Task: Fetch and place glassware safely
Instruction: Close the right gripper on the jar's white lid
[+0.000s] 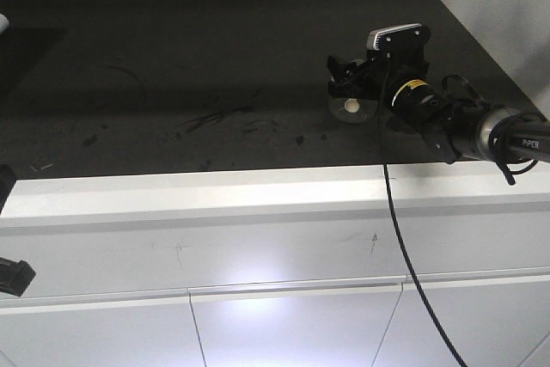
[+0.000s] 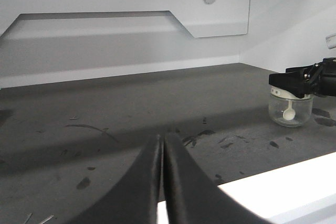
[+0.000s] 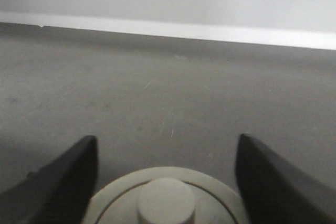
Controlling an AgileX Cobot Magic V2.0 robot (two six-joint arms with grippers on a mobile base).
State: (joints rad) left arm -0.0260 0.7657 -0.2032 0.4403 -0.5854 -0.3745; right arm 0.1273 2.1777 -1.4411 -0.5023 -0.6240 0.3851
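Note:
The glassware is a small clear jar with a cream-white knobbed lid, standing upright on the dark countertop at the right. In the front view the jar shows just below my right gripper. My right gripper is open, one finger on each side of the lid with a gap to it. From the left wrist view the right gripper sits level with the jar's lid. My left gripper is shut on nothing, low over the counter's front left, far from the jar.
The counter's white front edge runs above white drawer fronts. A white back wall panel and a right side wall bound the counter. A black cable hangs from the right arm. Smudges mark the counter.

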